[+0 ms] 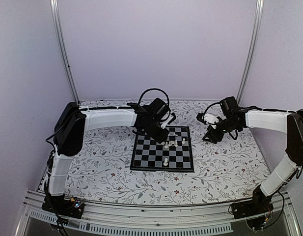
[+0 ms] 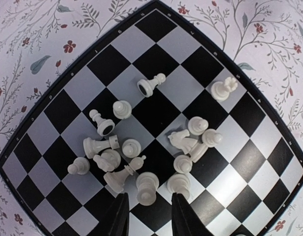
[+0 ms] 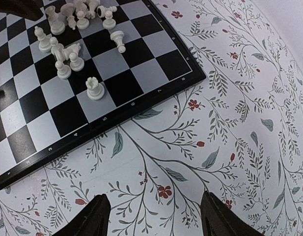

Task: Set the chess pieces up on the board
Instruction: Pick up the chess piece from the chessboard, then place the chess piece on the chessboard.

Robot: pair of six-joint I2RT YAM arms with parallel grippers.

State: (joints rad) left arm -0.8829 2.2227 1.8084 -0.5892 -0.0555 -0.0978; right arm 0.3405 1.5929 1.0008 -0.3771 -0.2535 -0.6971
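Note:
The black and pale chessboard (image 1: 146, 158) lies mid-table; it also shows in the left wrist view (image 2: 38, 132) and the right wrist view (image 3: 23, 132). Several white chess pieces (image 2: 147, 187) lie or stand in a loose cluster on it, some tipped over; they also show in the right wrist view (image 3: 68, 54) and from above (image 1: 172, 144). One piece (image 1: 165, 161) stands apart near the front. My left gripper (image 2: 149, 209) hovers open over the cluster, its fingers either side of an upright piece. My right gripper (image 3: 153, 209) is open and empty above the floral cloth, right of the board.
The floral-patterned table surface (image 1: 225, 162) surrounds the board. A lone crowned piece (image 3: 95, 89) stands near the board's right edge. Purple walls and two metal poles (image 1: 63, 49) enclose the back.

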